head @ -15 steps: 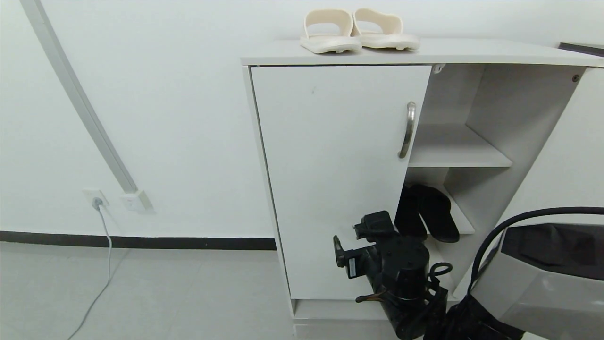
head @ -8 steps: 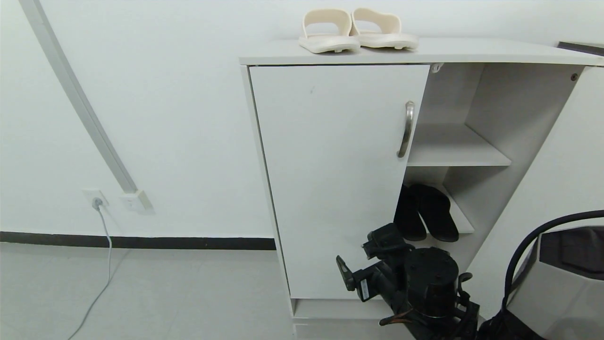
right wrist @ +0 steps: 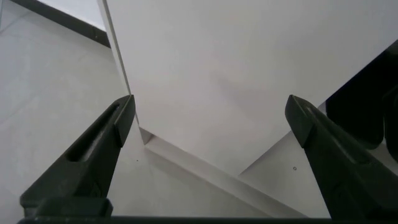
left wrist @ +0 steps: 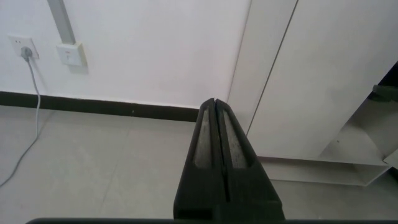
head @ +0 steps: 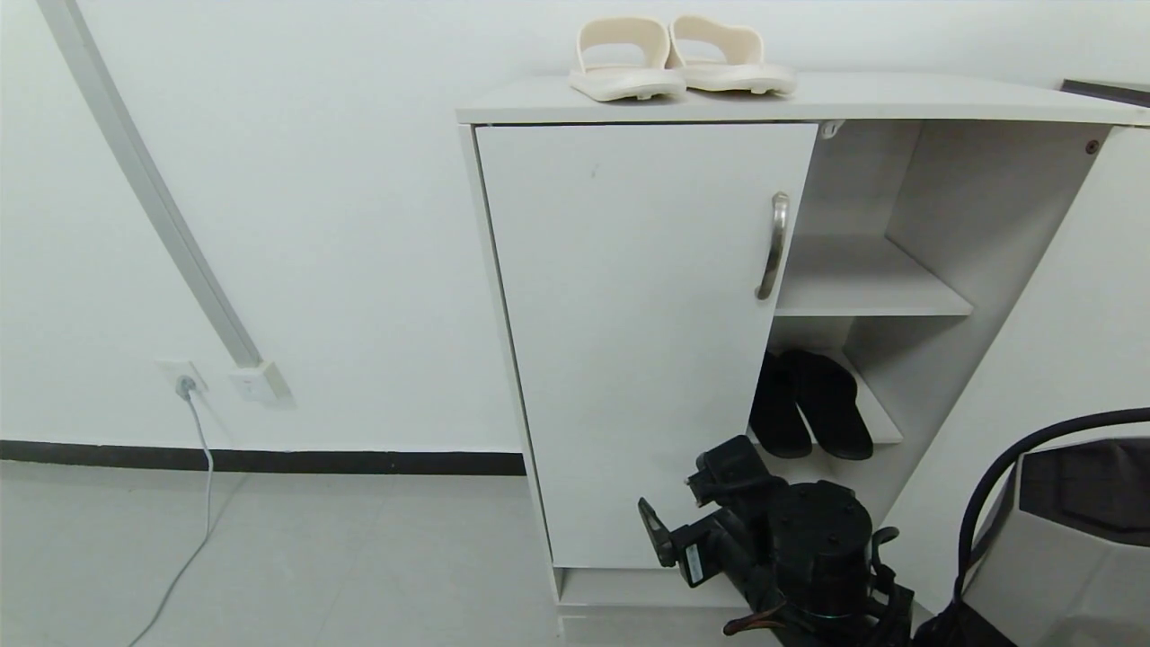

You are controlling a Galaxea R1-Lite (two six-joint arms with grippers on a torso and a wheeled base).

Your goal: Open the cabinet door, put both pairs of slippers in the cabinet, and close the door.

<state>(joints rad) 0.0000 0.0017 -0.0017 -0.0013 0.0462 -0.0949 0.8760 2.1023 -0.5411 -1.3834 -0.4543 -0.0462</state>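
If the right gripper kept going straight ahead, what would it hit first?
Probably the lower part of the closed cabinet door, framed between the open fingers of the right gripper; depth is unclear.

Right half of the cabinet stands open to the front, and the upper shelf gives a wide slot straight in. Below it, the black slippers take the left part of the lower shelf (one seems partly tucked behind the door edge). The closed left door walls off the other half, its handle jutting beside the gap. The open door hems the right side. The right gripper, jaws spread wide, sits low before the closed door's bottom corner.
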